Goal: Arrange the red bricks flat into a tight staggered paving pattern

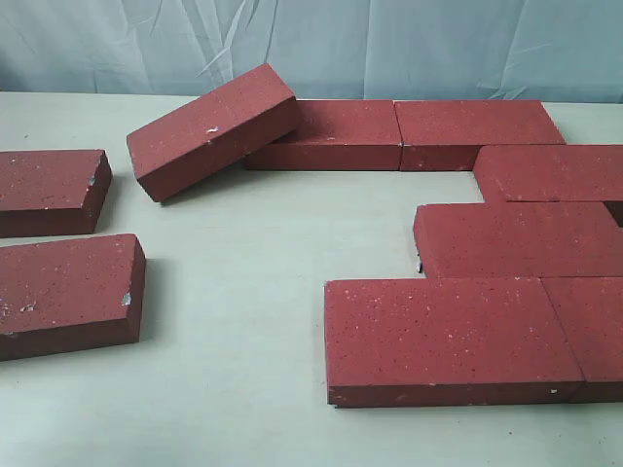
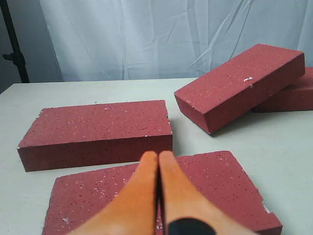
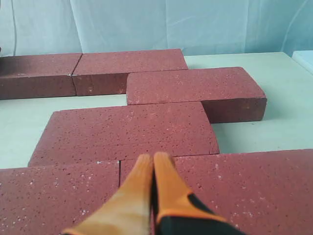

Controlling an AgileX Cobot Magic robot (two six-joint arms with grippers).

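Note:
Several red bricks lie flat in a staggered group at the right: two in the back row [image 1: 331, 131] [image 1: 477, 131], one further right [image 1: 550, 173], one in the middle [image 1: 516, 238] and two in front [image 1: 448, 336] [image 1: 594, 326]. A tilted brick [image 1: 212, 131] leans on the back row's left end. Two loose bricks [image 1: 49, 190] [image 1: 63, 292] lie flat at the left. My left gripper [image 2: 158, 154] is shut and empty above the nearer loose brick [image 2: 215, 181]. My right gripper [image 3: 153, 157] is shut and empty over the seam between the front bricks [image 3: 54, 196] [image 3: 254, 186]. Neither gripper shows in the exterior view.
A pale table [image 1: 253, 253] carries everything, with bare surface between the loose bricks and the paved group. A light curtain [image 1: 389, 39] hangs behind the table's far edge. A black stand pole [image 2: 12, 44] rises beyond the table's left corner.

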